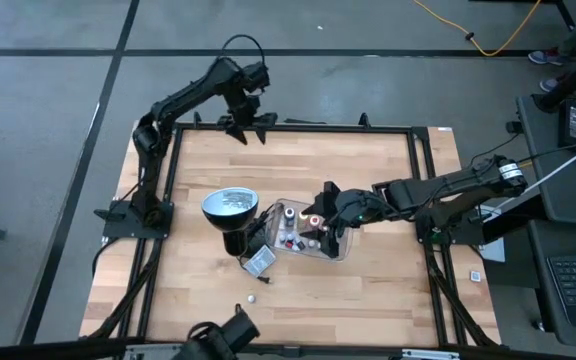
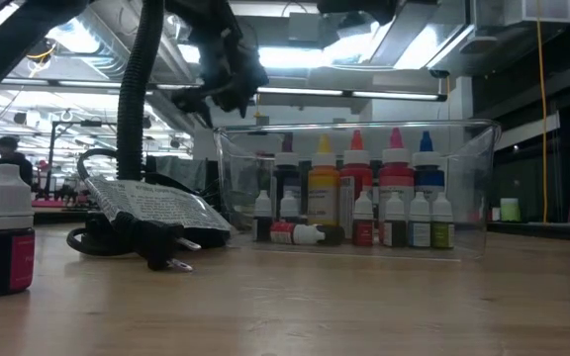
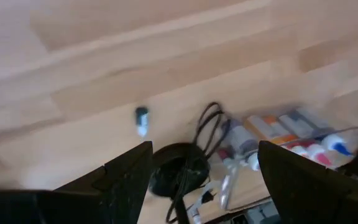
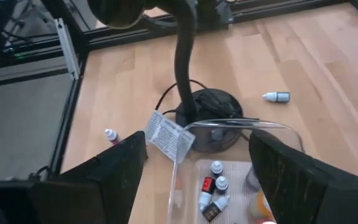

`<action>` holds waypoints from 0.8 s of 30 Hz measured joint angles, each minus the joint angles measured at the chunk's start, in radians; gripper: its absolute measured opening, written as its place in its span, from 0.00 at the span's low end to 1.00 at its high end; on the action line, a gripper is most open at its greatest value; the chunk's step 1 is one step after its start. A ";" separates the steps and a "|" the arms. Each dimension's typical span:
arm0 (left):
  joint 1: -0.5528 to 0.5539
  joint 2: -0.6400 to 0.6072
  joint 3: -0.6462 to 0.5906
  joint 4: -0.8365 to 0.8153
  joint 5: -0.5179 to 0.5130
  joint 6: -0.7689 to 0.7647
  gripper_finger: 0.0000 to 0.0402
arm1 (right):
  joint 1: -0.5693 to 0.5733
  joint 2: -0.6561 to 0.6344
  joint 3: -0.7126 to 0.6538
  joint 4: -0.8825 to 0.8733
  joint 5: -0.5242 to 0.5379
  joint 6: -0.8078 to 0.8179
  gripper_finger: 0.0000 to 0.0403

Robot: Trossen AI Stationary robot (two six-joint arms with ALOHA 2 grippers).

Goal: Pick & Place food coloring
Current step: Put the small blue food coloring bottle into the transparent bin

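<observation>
A clear tray (image 1: 340, 250) mid-table holds several food coloring bottles (image 2: 355, 188) standing upright in rows, with two lying on their sides (image 2: 300, 233). Loose bottles rest on the wood. One stands upright near the table's near edge (image 1: 251, 298) (image 4: 110, 135). A dark one with a white cap stands close to the low camera (image 2: 3, 237). Another lies on its side beyond the lamp (image 4: 276, 96) (image 3: 142, 119). My right gripper (image 1: 320, 215) (image 4: 194, 177) hangs open over the tray's right part. My left gripper (image 1: 250, 130) (image 3: 207, 180) is open, high over the table's far edge, pointing steeply down.
A black lamp with a round silvery head (image 1: 230, 204) stands just left of the tray, its base (image 4: 210, 118) and cable (image 2: 117, 237) beside the tray wall. A printed tag (image 4: 166, 135) hangs on the cable. Black frame rails (image 1: 298, 127) border the table.
</observation>
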 joint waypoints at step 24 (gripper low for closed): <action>-0.047 0.003 -0.572 0.293 0.011 -0.067 0.70 | 0.010 0.000 -0.003 0.002 0.076 -0.017 0.71</action>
